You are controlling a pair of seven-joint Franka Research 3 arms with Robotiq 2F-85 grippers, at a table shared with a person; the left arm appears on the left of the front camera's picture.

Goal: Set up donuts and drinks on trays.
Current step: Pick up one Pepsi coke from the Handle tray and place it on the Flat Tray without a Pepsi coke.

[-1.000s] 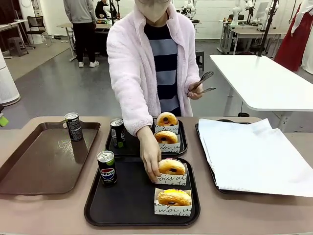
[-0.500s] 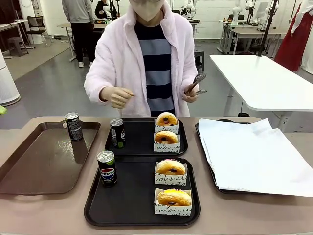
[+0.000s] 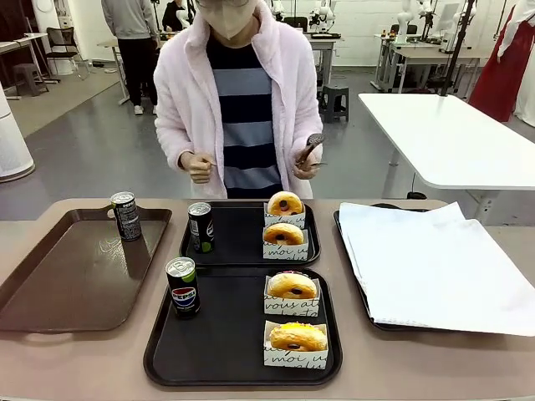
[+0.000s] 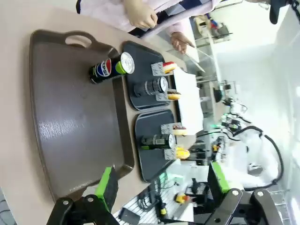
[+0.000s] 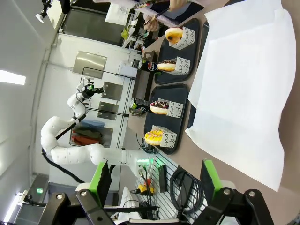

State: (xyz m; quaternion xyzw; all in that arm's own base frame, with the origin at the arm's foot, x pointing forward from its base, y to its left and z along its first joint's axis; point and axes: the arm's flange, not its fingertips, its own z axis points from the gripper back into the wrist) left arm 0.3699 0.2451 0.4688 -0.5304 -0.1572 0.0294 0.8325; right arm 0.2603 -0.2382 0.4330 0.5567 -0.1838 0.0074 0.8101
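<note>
Two black trays lie mid-table. The far tray (image 3: 242, 242) holds two golden donuts (image 3: 285, 205) in paper sleeves and a black can (image 3: 200, 226). On the near tray (image 3: 221, 338) stand a sleeved donut (image 3: 292, 286), a yellow-iced one (image 3: 298, 337) and a Pepsi can (image 3: 182, 286). A third can (image 3: 125, 215) stands on the brown tray (image 3: 67, 276). My left gripper (image 4: 163, 185) hangs open above the brown tray's (image 4: 70, 126) end, nothing between its green pads. My right gripper (image 5: 157, 180) is open at the near end of the white paper (image 5: 243, 93).
A person in a pink fleece stands at the far edge, holding tongs (image 3: 311, 149) in one hand, the other hand (image 3: 199, 167) closed at waist height. A paper-lined tray (image 3: 435, 267) fills the table's right side. A white table stands behind, at the right.
The person's hand has left the sleeved donut on the near tray and pulled back to the waist; the person now stands upright. Trays, donuts and cans have not moved.
</note>
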